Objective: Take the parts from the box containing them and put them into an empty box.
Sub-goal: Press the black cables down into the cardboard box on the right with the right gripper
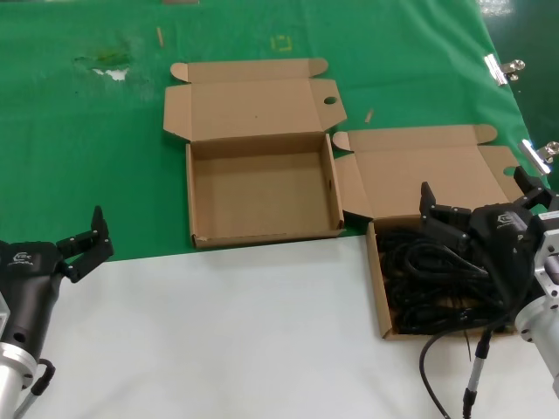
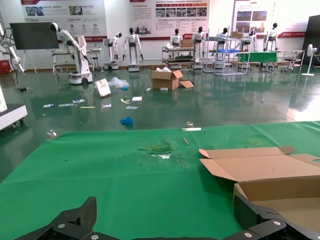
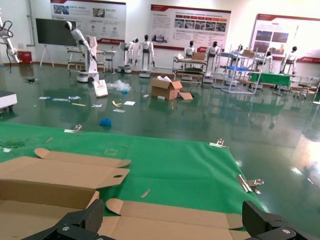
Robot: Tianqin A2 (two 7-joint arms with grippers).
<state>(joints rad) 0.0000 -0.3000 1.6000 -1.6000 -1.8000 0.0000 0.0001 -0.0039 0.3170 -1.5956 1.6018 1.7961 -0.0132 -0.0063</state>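
The empty box lies open at the table's middle, its flap lid with a small round hole folded back. To its right is the box containing the parts, also with its lid folded back. Black coiled cables, the parts, fill it. My right gripper hovers open just above the cables at the box's far right side; its wrist view shows that lid between the open fingers. My left gripper waits open at the near left, apart from both boxes, with the empty box's wall beside it.
Green cloth covers the far half of the table and white surface the near half. Metal clips lie at the cloth's right edge. My own black cable hangs by the right arm. A torn patch marks the cloth at far left.
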